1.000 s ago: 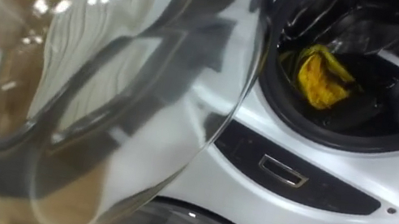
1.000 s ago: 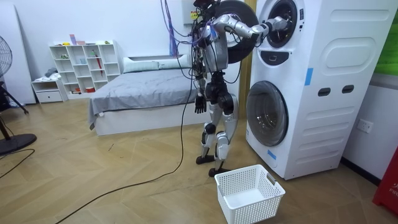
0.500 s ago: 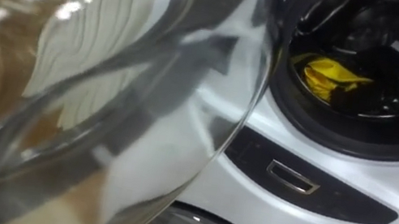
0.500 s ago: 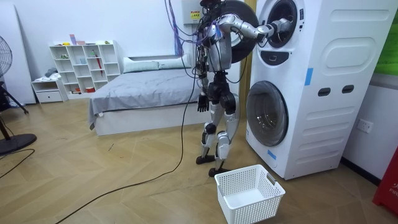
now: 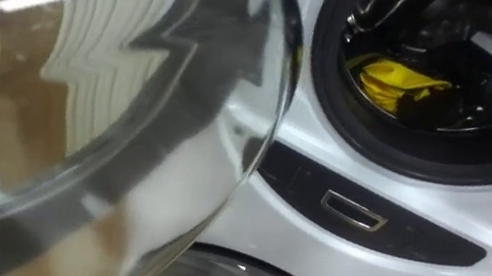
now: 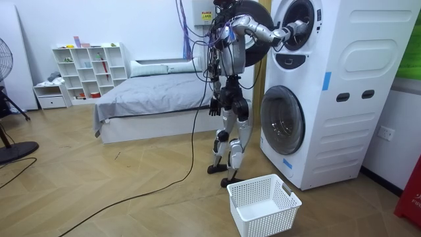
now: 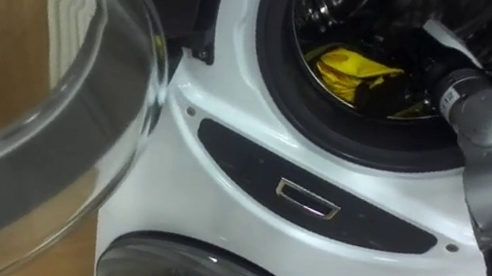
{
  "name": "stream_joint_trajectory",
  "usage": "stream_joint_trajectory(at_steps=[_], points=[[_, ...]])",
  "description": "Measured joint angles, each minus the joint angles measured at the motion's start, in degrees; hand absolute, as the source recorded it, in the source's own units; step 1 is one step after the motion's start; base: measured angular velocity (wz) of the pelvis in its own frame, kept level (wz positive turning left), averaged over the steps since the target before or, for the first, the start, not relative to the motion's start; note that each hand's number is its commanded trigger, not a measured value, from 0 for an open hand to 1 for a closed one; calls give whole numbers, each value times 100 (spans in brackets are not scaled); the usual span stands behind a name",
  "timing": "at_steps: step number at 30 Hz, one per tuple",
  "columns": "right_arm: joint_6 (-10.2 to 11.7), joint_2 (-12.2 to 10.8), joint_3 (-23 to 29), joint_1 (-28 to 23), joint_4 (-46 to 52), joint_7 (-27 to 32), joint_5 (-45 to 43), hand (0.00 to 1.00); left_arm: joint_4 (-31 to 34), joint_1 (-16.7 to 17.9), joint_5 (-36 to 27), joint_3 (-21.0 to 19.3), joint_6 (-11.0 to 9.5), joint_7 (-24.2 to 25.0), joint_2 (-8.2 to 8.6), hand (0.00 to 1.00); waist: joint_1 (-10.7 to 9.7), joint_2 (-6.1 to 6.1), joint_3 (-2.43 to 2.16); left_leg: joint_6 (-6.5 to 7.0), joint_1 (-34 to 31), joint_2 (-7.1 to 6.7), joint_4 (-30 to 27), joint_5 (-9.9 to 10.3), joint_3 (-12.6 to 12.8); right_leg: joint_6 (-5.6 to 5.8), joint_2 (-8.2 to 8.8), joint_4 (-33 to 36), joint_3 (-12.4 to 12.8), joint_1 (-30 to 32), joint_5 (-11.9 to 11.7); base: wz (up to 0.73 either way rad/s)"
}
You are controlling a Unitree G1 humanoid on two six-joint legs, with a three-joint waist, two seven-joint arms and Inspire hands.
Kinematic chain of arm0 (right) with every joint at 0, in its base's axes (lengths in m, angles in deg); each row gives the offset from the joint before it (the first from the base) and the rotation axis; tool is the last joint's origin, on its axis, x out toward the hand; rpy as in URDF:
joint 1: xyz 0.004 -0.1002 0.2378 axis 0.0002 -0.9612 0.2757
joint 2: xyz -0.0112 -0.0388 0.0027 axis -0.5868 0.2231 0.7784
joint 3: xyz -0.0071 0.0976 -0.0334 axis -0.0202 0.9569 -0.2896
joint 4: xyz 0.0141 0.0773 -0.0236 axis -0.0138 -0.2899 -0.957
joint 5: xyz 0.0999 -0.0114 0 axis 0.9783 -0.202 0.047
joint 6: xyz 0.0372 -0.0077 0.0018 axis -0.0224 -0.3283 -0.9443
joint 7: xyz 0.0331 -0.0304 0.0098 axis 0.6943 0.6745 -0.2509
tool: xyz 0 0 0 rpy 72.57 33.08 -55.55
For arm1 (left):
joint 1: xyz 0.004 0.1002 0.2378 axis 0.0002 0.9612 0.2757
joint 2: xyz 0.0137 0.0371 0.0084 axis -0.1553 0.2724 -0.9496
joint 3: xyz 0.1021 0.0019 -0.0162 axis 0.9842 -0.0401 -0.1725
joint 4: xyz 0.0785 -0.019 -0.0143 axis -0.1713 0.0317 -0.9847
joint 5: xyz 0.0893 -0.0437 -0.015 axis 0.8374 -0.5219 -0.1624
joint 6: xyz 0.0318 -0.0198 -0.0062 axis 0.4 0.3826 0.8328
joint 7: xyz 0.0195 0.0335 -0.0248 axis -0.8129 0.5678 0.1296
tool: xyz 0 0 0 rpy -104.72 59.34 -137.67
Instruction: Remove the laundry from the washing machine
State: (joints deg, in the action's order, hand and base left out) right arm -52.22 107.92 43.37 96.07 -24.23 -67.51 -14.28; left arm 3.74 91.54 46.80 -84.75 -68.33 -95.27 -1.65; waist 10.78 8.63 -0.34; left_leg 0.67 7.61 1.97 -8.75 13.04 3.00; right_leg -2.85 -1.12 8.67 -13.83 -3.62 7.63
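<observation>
Washer drum [image 5: 430,18] — yellow cloth [image 5: 400,84], right arm inside

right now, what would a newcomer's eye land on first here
Most likely the bright yellow cloth lying in the open upper drum of the white washing machine, with the robot's right arm reaching into the drum just right of it. Next comes the big glass door swung open in the left foreground of the eye views, and in the room view the empty white basket on the floor before the machine.
</observation>
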Motion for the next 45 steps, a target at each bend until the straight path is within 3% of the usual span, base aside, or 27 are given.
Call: stream_joint_trajectory(at_steps=[5, 9, 15, 17, 18, 21, 23, 25, 27, 33, 37, 43, 45], points=[[3, -12, 8, -439, 1614, 88, -307, 100, -298, 51, -29, -9, -145, -113, 55, 0, -177, -6, 0, -2, -6, 30, 1, -1, 167, -6, -21, 6, 144, 79, -4, -17], [23, -128, 303, -1456, 3170, 220, -289, 100, -582, 90, -91, -2, -355, -235, 73, 0, -335, -38, 19, -2, 26, 38, 3, -1, 334, -5, -22, 9, 330, 80, -4, -17], [332, -369, 1056, -2530, 4254, 324, 485, 100, -716, 275, -262, -156, -674, -485, 158, 0, -736, -67, 21, -1, 122, 41, 10, 0, 673, 13, -38, 35, 604, 88, -15, -23], [425, -422, 1471, -2880, 4542, 370, 739, 100, -713, 352, -254, -317, -800, -493, 212, 0, -866, -85, 10, -2, 134, 46, 14, 1, 763, 16, -37, 39, 625, 94, -17, -8], [557, -422, 1720, -3043, 4644, 435, 865, 100, -699, 439, -254, -421, -842, -497, 229, 0, -973, -109, -20, 0, 112, 51, 15, 3, 786, 19, -41, 46, 637, 132, -19, -11], [809, -434, 2215, -3281, 4709, 789, 1001, 100, -717, 573, -253, -470, -926, -543, 242, 0, -1192, -211, -24, 1, 172, 56, 36, 4, 917, 17, -54, 113, 736, 169, -20, -17], [979, -485, 2524, -3470, 4718, 1027, 1111, 100, -769, 585, -254, -537, -1017, -611, 266, 0, -1227, -285, -9, 1, 204, 56, 61, 4, 996, 17, -67, 134, 816, 169, -20, -23], [1136, -491, 2919, -3769, 4796, 1357, 1138, 100, -825, 594, -264, -711, -1141, -658, 303, 0, -1354, -324, -49, 0, 203, 72, 99, 21, 1063, 15, -101, 190, 887, 251, -26, -15], [1284, -504, 3290, -4043, 4802, 1630, 1135, 100, -824, 610, -246, -835, -1196, -672, 305, 0, -1474, -338, -39, 4, 199, 102, 140, 60, 1113, 1, -142, 207, 905, 300, -37, -6], [1330, -551, 4307, -4679, 4734, 2545, 1113, 100, -825, 700, -248, -932, -1255, -780, 303, 0, -1696, -294, -56, -47, 274, 162, 100, 93, 1334, -39, -247, 220, 1157, 349, -64, -19], [1502, -549, 4965, -4935, 4462, 3244, 1176, 100, -820, 665, -252, -935, -1463, -781, 234, 0, -1724, -215, -32, -73, 297, 205, 83, 126, 1593, -64, -322, 319, 1386, 429, -79, -28], [1536, -550, 5191, -5468, 4334, 3696, 1565, 100, -828, 639, -279, -950, -1450, -777, 203, 0, -1874, -209, -25, -105, 319, 276, 2, 146, 1943, -101, -438, 304, 1693, 490, -228, -34], [1531, -554, 5164, -5729, 4282, 3717, 1725, 100, -836, 639, -275, -949, -1440, -752, 170, 0, -1882, -207, -21, -132, 355, 308, -1, 153, 2180, -101, -507, 308, 1878, 531, -298, -54]])
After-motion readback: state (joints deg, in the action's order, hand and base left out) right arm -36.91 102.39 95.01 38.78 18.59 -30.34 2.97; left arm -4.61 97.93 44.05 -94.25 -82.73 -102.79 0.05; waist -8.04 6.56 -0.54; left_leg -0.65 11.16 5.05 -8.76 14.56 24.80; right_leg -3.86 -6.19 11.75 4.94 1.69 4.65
